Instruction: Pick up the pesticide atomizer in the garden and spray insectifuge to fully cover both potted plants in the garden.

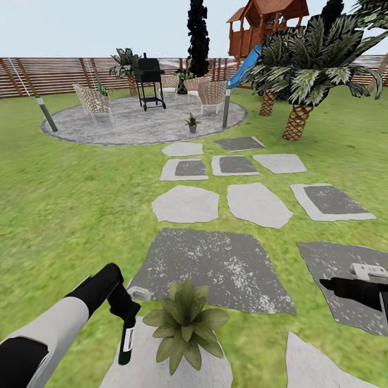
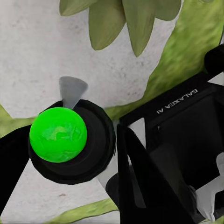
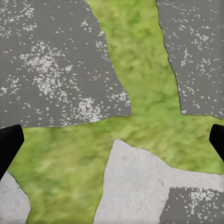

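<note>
My left gripper (image 1: 127,319) is shut on the pesticide atomizer (image 1: 127,340), a dark green bottle with a white label hanging base down, its bright green top (image 1: 141,293) up beside the fingers. Just to its right, one potted plant (image 1: 186,323) spreads pointed green leaves over a pale stepping stone (image 1: 145,372). In the left wrist view the atomizer (image 2: 58,134) shows end-on as a bright green round in a black ring, with the plant's leaves (image 2: 126,23) beyond. The second potted plant (image 1: 192,123) stands far off on the round patio (image 1: 108,126). My right gripper (image 1: 355,288) hovers open over grass and stones (image 3: 113,140).
Grey stepping stones (image 1: 215,264) lead across the lawn to the patio, where wicker chairs (image 1: 94,101), a black grill (image 1: 149,81) and two posts (image 1: 226,108) stand. Palms (image 1: 302,81) rise at the right, a play tower (image 1: 267,24) and slat fence (image 1: 54,75) behind.
</note>
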`<state>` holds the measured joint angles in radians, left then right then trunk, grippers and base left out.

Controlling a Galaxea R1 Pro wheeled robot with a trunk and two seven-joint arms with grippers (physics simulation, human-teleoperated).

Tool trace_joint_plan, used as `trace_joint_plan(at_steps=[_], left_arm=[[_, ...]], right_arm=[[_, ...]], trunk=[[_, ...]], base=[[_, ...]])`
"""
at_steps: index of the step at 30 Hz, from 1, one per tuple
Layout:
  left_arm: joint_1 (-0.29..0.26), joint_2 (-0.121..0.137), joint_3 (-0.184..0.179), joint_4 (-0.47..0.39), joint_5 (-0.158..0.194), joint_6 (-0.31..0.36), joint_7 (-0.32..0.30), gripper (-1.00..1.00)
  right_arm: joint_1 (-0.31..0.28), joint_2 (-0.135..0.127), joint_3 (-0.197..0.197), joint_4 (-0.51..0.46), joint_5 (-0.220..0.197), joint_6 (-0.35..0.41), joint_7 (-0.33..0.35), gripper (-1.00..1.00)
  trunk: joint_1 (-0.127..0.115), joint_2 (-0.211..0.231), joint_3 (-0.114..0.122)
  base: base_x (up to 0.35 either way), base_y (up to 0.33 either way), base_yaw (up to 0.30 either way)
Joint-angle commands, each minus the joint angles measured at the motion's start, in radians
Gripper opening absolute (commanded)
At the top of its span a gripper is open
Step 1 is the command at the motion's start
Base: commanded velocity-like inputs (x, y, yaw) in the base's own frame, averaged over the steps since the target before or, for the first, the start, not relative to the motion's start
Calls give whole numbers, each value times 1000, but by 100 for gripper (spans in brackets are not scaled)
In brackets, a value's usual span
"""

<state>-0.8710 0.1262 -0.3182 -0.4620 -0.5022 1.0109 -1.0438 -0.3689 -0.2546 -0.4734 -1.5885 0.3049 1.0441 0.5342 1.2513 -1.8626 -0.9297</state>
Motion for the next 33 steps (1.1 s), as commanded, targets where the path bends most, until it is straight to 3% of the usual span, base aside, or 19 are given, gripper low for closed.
trace_joint_plan(at_steps=[1, 7, 24, 29, 33], left_arm=[[1, 2, -2, -1, -9, 4, -10, -100], [26, 15, -1, 2, -9, 3, -10, -100], [28, 45, 4, -3, -9, 3, -7, -100], [28, 43, 9, -4, -8, 4, 44, -100], [27, 42, 11, -4, -7, 4, 63, -100]], right_arm=[[-1, 0, -1, -1, 10, 3, 10, 100], [-1, 0, -1, -1, 10, 3, 10, 100], [-1, 0, -1, -1, 10, 3, 10, 100], [-1, 0, -1, -1, 10, 3, 10, 100], [-1, 0, -1, -1, 10, 3, 10, 100]], trunk=[[0, 0, -1], [0, 0, -1], [0, 0, -1], [0, 0, -1], [15, -28, -13]], base=[[0, 0, 0], [0, 0, 0], [0, 0, 0], [0, 0, 0], [0, 0, 0]])
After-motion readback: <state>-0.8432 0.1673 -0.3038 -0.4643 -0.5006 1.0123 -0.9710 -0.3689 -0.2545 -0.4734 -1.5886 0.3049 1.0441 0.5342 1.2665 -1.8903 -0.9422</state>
